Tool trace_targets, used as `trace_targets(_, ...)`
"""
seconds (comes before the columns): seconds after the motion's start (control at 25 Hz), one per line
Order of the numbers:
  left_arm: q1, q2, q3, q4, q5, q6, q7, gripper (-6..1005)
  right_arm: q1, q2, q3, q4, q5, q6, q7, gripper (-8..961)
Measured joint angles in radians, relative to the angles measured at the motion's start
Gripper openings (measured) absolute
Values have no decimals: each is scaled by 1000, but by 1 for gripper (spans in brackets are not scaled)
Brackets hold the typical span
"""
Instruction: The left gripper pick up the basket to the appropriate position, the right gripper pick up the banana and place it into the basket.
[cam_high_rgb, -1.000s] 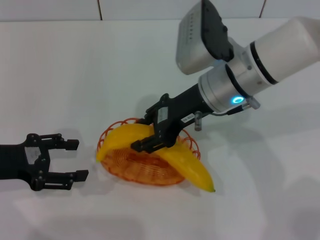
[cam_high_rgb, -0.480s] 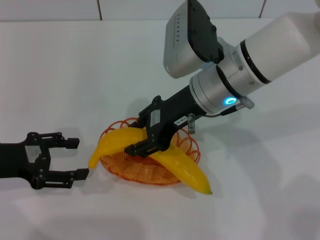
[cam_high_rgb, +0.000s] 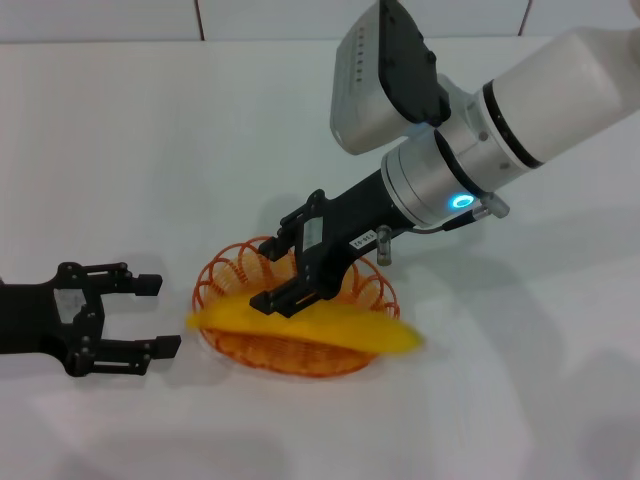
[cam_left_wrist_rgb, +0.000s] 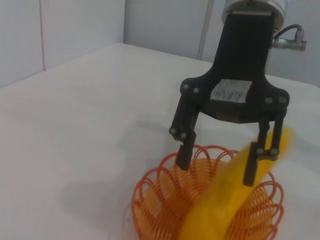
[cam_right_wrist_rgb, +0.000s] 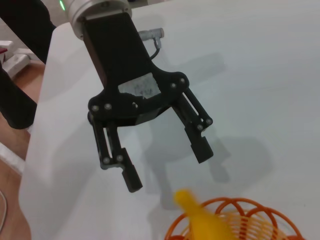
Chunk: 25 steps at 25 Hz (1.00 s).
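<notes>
Banana, long, curved and bright yellow (cam_high_rgb: 305, 323), is seen lying across the shallow oval basket of orange wire (cam_high_rgb: 228, 275) near the middle of the white table (cam_high_rgb: 120, 150), its two ends reaching out past the looped rim on either side. Its outline is blurred in the head view. Left to right: the black two-fingered left pincer (cam_high_rgb: 135, 318) is held low over the table just beside the basket's left edge, apart from it, its fingers spread open and pointing toward the basket with nothing between them. In the right wrist view the same left pincer (cam_right_wrist_rgb: 166, 166) is shown open above the table, with the banana's end (cam_right_wrist_rgb: 196, 215) and the basket rim (cam_right_wrist_rgb: 252, 206) close below it. The basket is set flat on the table. Over its middle the black two-fingered right pincer (cam_high_rgb: 293, 291) is angled down from the white and grey arm (cam_high_rgb: 540, 90). In the left wrist view the right pincer (cam_left_wrist_rgb: 218, 166) is seen with its fingers apart, one beside the banana (cam_left_wrist_rgb: 218, 210) and the other clear of it, so the fruit is not clamped
</notes>
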Motion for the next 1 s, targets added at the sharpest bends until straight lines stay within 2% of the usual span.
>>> trace_targets(0.16,4,0,0,0,-1,-1,0,824,-3,-3,23,-10,1,-15,-3,678)
trace_targets(0.28,9,0,0,0,-1,-6,1,824,-17,-9,76,-42,-20,-90,-18,683)
trace_targets(0.36,10,0,0,0,-1,-12,3,824,-49,-14,172,-78,-41,-198,-60,706)
trace_targets(0.48,6,0,0,0,0,-16,7,824,-133,-19,382,-137,-54,-377,-163,740)
trace_targets(0.6,5,0,0,0,-1,-17,9,825,-235,-27,613,-153,-55,-542,-333,730)
trace_targets(0.68,9,0,0,0,-4,-18,10,825,-295,-35,728,-138,-56,-574,-439,730)
trace_targets(0.8,14,0,0,-2,-6,-30,12,825,-369,-44,829,-104,-73,-580,-597,730)
trace_targets(1.0,29,-1,0,-3,-6,-42,19,823,-423,-34,948,17,-165,-561,-908,730)
